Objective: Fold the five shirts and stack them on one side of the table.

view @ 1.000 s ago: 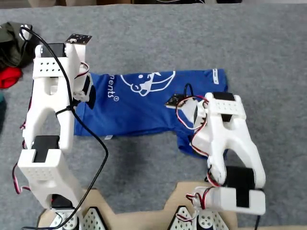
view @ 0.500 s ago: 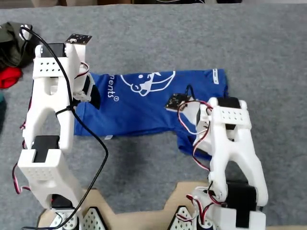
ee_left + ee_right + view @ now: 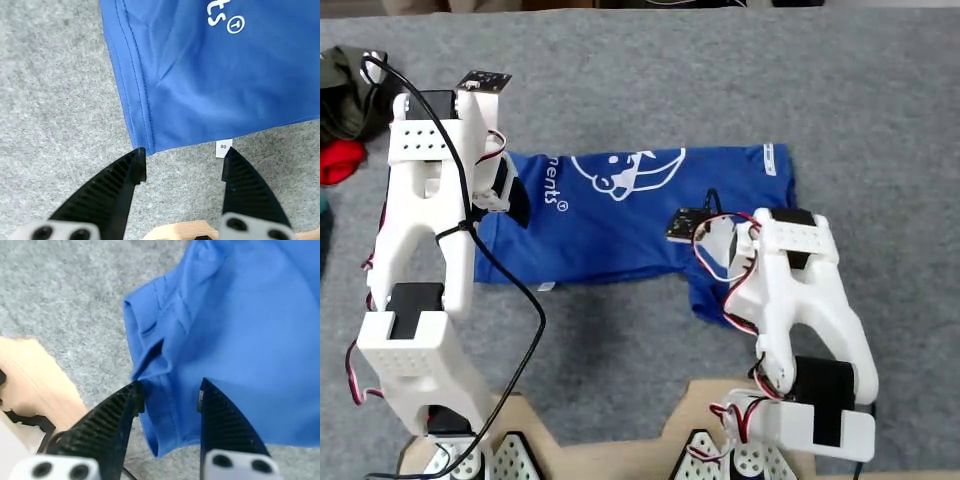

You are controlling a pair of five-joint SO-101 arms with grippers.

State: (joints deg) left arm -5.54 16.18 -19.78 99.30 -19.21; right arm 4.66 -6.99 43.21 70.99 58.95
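1. Where the grey surface (image 3: 720,90) meets the high view's left edge, there lies a heap of other clothes (image 3: 342,95), dark green with red beside it, well apart from the blue shirt.
2. Wooden board (image 3: 590,450): at the near edge of the surface, around the bases of both arms.
3. Black cable (image 3: 542,318): trails from the left arm, across the shirt's near left corner and over the bare surface in front of it.
4. Blue shirt (image 3: 620,210): spread flat in the middle of the surface, white print facing up, lying crosswise between the two arms. One sleeve (image 3: 710,298) juts toward the right arm's base, its edge rumpled and turned over. A small white tag (image 3: 223,148) pokes out at the near hem.
5. Left claw (image 3: 184,159): partly open and holding nothing. It is poised at the shirt's near left corner, with one tip at the end of the stitched hem and the other just beside the tag. It hovers above the cloth without touching it.
6. Right claw (image 3: 170,392): partly open and gripping nothing. It sits over the sleeve, with the stitched hem lying between its two tips. In the high view the right arm's body covers part of the shirt's right side.
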